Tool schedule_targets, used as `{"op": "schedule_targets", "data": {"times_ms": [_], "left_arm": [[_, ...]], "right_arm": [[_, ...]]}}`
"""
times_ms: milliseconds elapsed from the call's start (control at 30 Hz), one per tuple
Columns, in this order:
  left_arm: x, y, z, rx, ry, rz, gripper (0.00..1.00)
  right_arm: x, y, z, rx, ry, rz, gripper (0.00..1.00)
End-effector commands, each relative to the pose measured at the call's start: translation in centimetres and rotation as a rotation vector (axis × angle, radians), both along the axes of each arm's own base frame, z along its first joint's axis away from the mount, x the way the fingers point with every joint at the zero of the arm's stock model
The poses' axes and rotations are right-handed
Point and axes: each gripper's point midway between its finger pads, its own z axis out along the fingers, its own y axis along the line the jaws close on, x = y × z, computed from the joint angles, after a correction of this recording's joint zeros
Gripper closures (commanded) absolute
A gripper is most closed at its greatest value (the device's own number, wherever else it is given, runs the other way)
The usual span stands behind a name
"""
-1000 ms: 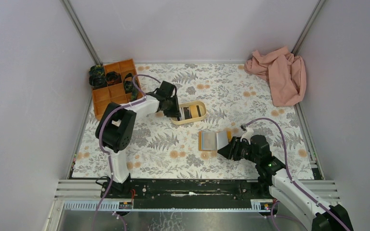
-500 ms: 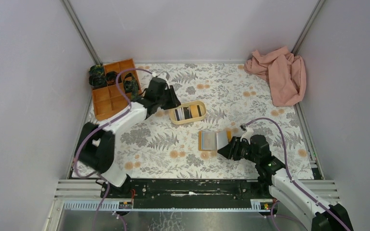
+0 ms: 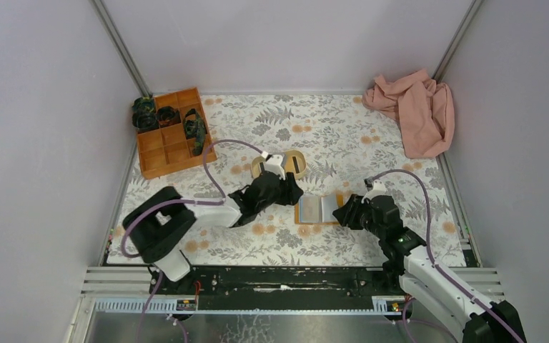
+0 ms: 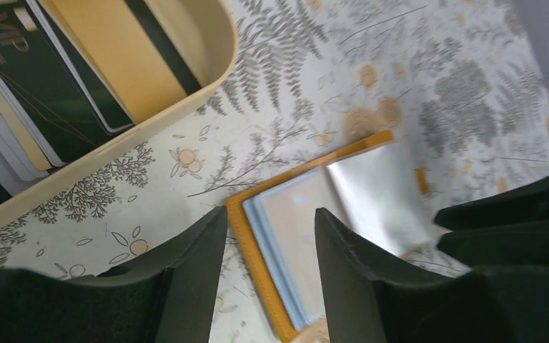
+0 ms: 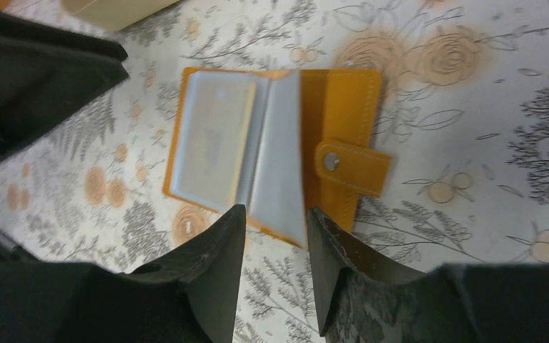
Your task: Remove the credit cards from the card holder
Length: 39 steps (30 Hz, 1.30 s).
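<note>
Left fingers between tray, card holder

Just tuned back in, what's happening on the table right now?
The card holder lies open between the two arms. The left gripper, open and empty, hangs over its tray-side edge; several cards already lie in the beige tray. The right gripper, also open, is at the opposite edge, by a raised clear sleeve. Neither appears to grip anything.

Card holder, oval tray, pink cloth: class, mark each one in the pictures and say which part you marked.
card holder (image 5: 271, 143), right wrist view, on the clear middle sleeve.
oval tray (image 4: 218, 43), left wrist view, on its beige end wall.
pink cloth (image 3: 418, 114), top view, on its crumpled middle.
</note>
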Motion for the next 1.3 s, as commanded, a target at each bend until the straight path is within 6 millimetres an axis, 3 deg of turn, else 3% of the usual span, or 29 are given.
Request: {"op": "schedule_targets", "data": {"times_ms": [0, 167, 300, 467, 567, 700, 967, 1267], "left_arm": [[2.0, -2.0, 1.0, -0.136, -0.104, 0.006, 0.46], [1.1, -2.4, -1.1, -0.132, -0.099, -0.054, 0.54], [-0.2, -2.1, -2.9, -0.169, -0.079, -0.079, 0.65], [-1.0, -2.6, -4.8, -0.193, -0.02, -0.105, 0.67], [-1.2, -2.9, -4.7, -0.211, -0.021, -0.123, 0.67], [-1.2, -2.8, -5.3, -0.196, -0.01, -0.121, 0.67], [-1.1, -2.1, -5.5, -0.184, -0.015, -0.087, 0.68], [-0.1, 2.0, -4.4, -0.168, -0.077, 0.101, 0.74]], "right_arm": [[2.8, -1.4, 1.5, -0.069, -0.036, -0.124, 0.57], [3.5, -0.2, 2.2, -0.056, -0.044, -0.071, 0.6], [4.2, 0.1, 3.9, -0.011, -0.126, -0.078, 0.66], [4.7, 0.6, 5.7, 0.002, -0.216, -0.041, 0.7], [4.8, 2.4, 5.1, 0.018, -0.161, 0.043, 0.69], [4.8, 4.1, 2.5, -0.014, -0.034, 0.125, 0.63], [4.7, 5.5, 1.9, -0.199, -0.042, 0.15, 0.43], [4.2, 6.1, 0.2, -0.412, -0.015, 0.162, 0.39]]}}
